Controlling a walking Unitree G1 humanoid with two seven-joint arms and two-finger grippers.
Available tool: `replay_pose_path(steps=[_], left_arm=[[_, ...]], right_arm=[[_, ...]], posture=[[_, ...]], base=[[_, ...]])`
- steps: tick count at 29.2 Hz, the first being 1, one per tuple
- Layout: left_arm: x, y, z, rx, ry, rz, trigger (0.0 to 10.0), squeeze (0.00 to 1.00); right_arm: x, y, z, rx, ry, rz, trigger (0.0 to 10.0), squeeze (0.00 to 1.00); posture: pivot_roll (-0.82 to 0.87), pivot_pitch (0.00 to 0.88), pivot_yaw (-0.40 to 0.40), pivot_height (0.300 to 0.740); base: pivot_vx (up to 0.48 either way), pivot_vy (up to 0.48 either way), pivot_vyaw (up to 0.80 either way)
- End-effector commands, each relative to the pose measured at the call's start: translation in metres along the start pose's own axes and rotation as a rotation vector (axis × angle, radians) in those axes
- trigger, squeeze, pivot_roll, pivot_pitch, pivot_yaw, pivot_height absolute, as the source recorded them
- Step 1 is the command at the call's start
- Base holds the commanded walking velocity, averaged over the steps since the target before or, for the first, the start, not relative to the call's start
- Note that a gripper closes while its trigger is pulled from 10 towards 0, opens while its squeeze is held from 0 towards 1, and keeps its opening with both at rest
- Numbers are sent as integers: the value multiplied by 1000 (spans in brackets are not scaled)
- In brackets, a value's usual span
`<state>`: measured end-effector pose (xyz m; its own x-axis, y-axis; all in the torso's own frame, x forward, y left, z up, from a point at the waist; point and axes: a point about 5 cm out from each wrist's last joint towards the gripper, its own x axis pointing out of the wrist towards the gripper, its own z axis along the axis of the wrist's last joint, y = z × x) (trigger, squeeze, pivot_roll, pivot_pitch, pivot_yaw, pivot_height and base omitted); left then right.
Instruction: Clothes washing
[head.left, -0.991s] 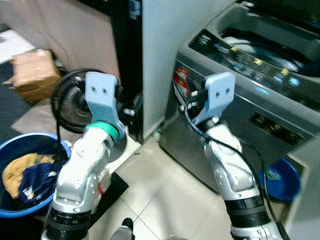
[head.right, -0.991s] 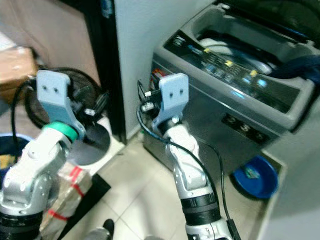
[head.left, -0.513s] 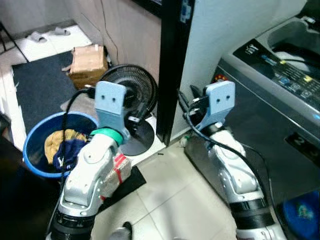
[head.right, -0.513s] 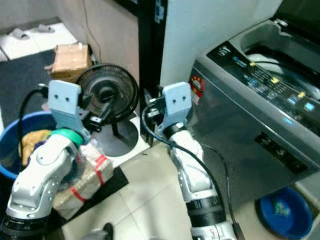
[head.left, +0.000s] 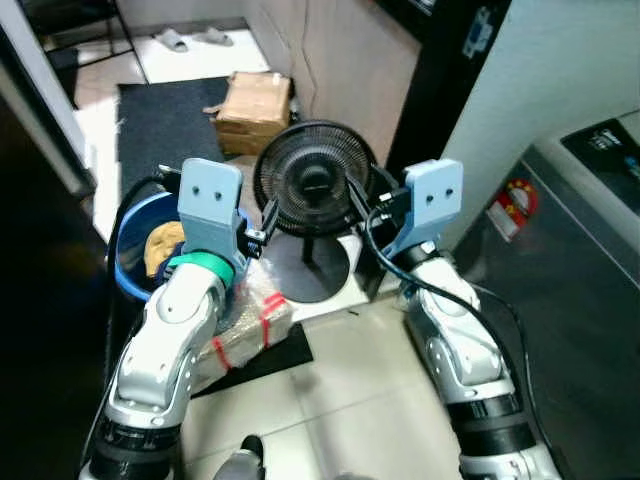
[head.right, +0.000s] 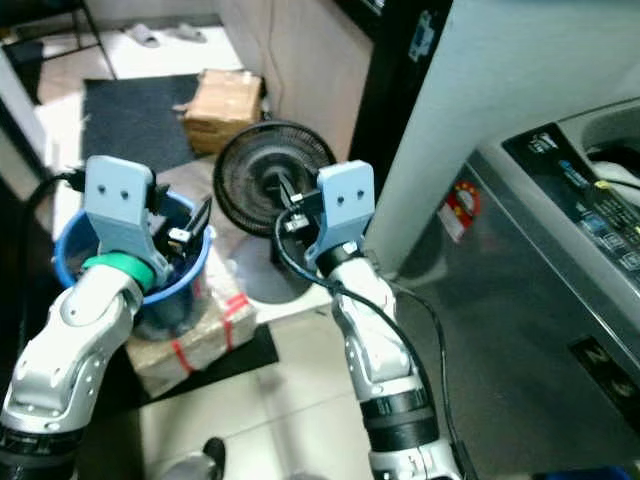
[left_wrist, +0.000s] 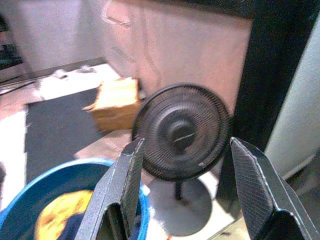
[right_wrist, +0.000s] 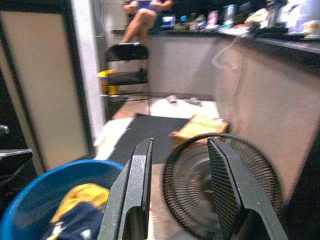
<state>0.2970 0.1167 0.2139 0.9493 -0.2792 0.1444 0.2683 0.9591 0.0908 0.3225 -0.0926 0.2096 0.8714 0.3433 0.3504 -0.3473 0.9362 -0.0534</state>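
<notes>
The washing looks under way: yellow and navy clothes (right_wrist: 82, 212) lie in the blue basin (head.left: 128, 262) on the wrapped box, just below and ahead of the spread, empty left end effector (left_wrist: 182, 200) and right end effector (right_wrist: 182, 192), some clothes already in the washing machine (head.right: 560, 260) off to the right

Blue basin (head.right: 70, 240) beside black fan (head.right: 272, 192), slightly blurred.
</notes>
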Motion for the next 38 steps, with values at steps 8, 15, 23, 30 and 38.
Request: replay_pose_path(steps=[8,15,23,30,38], left_arm=[[0,-4,-2,6,8,-15,10000,0],[0,-3,-3,11,6,-7,10000,0],[1,-1,-3,23,-7,16,10000,0],[2,-1,-3,27,-11,14,10000,0],[2,-1,-3,30,-14,13,10000,0]], right_arm=[[-2,-2,-3,2,9,-5,10000,0],[-2,-1,-3,12,9,-9,10000,0],[-2,-2,-2,54,2,-41,10000,0],[-2,-2,-2,50,5,-43,10000,0],[-2,-2,-2,47,2,-36,10000,0]], posture=[[48,52,-8,740],[48,55,-9,740],[48,60,-8,740],[44,57,-7,740],[45,59,-7,740]], base=[[0,0,777],[0,0,775],[103,62,550],[412,246,0],[412,244,0]])
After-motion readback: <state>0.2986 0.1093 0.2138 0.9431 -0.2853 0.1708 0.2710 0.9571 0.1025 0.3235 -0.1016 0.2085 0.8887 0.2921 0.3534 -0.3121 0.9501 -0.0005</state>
